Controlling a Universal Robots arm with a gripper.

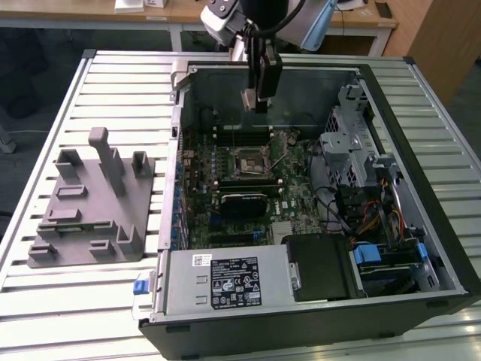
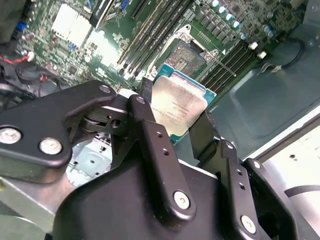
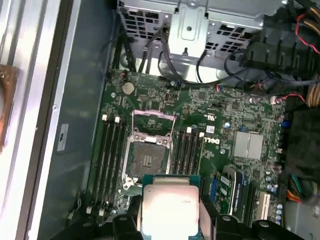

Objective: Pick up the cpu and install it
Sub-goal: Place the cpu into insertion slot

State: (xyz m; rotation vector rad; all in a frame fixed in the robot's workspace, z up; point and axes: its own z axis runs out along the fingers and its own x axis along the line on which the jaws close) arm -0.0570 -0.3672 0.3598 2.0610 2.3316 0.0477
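2 fingers [image 2: 150, 135] of the tool [image 2: 176, 114] clamp the cpu [image 2: 179, 102] by opposite edges, above the motherboard [image 3: 220, 110] near its open socket [image 3: 147, 157]. Finger bodies hide part of the cpu's rim; 1 edge runs out of the first wrist view.

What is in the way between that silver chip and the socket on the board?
Nothing visible. The gripper holds the cpu in open air above the motherboard, and the socket below it looks open and uncovered.
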